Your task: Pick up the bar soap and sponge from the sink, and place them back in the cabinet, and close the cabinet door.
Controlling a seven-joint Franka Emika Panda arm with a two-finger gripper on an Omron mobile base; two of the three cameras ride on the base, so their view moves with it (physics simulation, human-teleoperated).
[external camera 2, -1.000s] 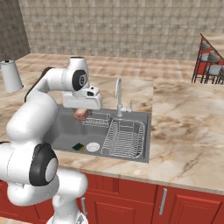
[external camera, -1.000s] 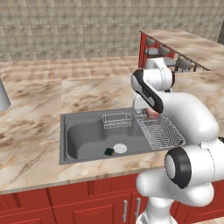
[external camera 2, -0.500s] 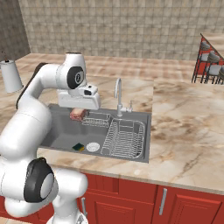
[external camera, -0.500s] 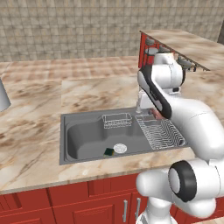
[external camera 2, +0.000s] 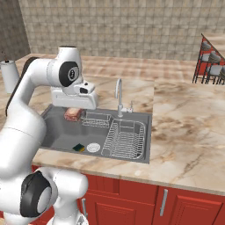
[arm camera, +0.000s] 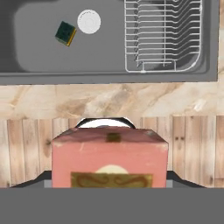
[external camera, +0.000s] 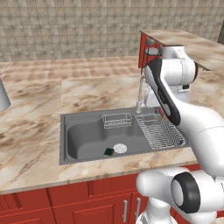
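In the hand view the flat pinkish-brown bar soap point(arm camera: 109, 158) sits at 6 o'clock, right against the camera, clamped in the two-finger gripper point(arm camera: 109, 186). The jaws are closed on its sides, with its long axis running from 9 to 3 o'clock. In the right base view the same soap point(external camera 2: 73, 114) hangs under the hand, above the far left part of the wide grey steel sink point(external camera 2: 59, 145).

Beyond the soap, toward 12 o'clock in the hand view, comes the marble counter edge and then the basin. The small square sponge point(arm camera: 65, 33), dark green face up with a yellow edge, lies on the basin floor at about 11 o'clock. It is just beside the round white drain point(arm camera: 89, 21), and the wire dish rack point(arm camera: 162, 35) is at 1 o'clock.

The coming move turns on the cabinet. In the left base view the red-framed thing at about 1 o'clock, up and behind the raised arm, is a raised marble counter with stools under it. I cannot make out which cabinet the soap goes to.

Against the earlier pictures, the arm has risen. The hand stood low over the basin a second ago and now carries the soap higher. The sponge has not moved.
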